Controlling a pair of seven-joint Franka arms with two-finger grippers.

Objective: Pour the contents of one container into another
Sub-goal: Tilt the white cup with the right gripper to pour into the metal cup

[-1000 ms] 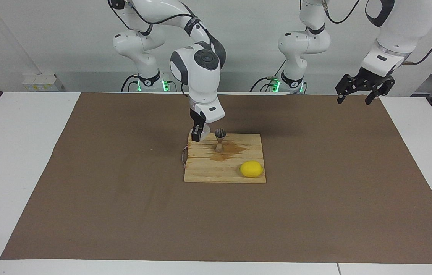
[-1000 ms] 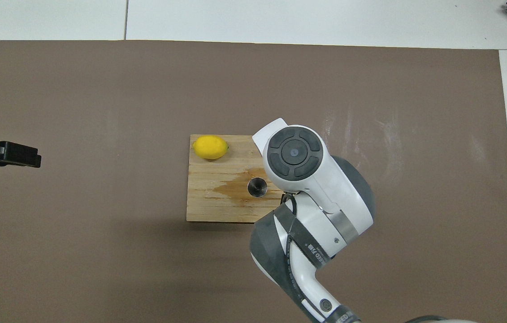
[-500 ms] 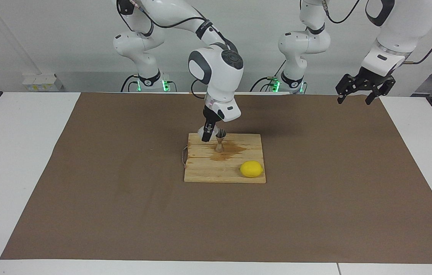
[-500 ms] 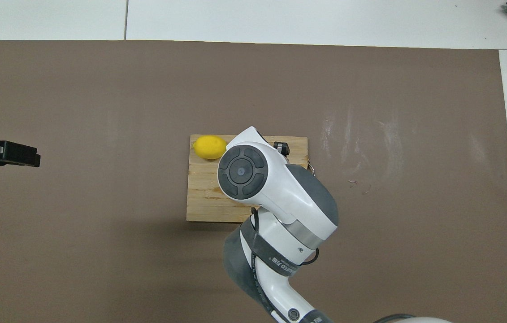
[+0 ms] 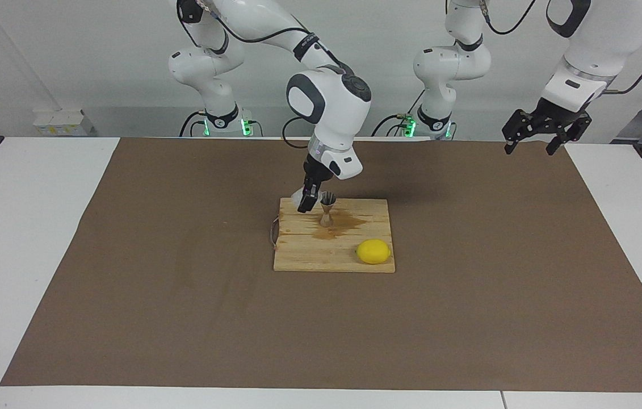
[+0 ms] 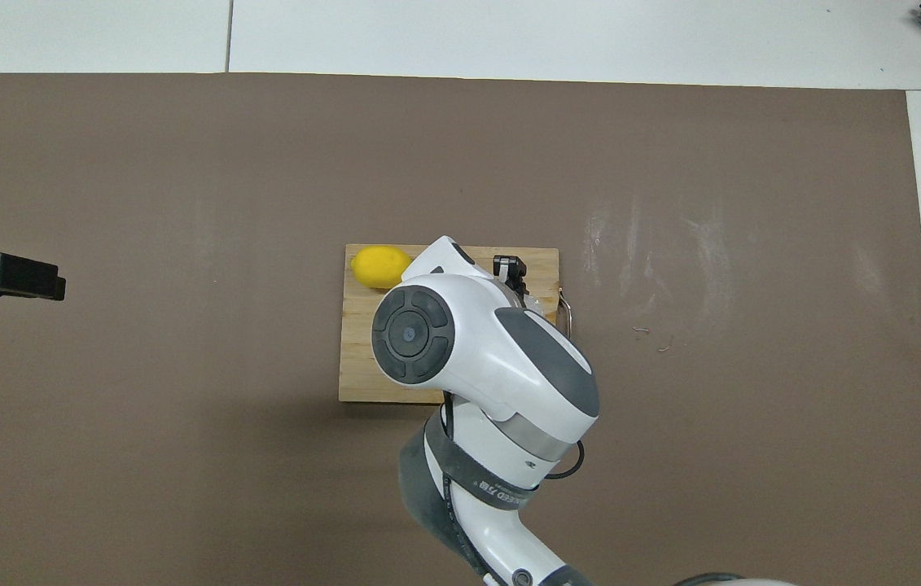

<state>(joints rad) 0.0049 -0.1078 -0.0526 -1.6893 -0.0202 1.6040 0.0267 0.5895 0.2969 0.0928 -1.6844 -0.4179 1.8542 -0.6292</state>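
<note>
The right claw, clenched on the tilted glass cup beside the jigger on the wooden board, risks spilling past the narrow rim, while the left claw waits released toward its own worktop end.

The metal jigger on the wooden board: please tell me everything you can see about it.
The jigger is small, silvery metal, hourglass-shaped: two cones joined at a narrow waist. It stands upright on the wooden board, on a dark wet stain. The glass cup, held tilted in the right gripper, is at its rim. In the overhead view the arm hides it.
</note>
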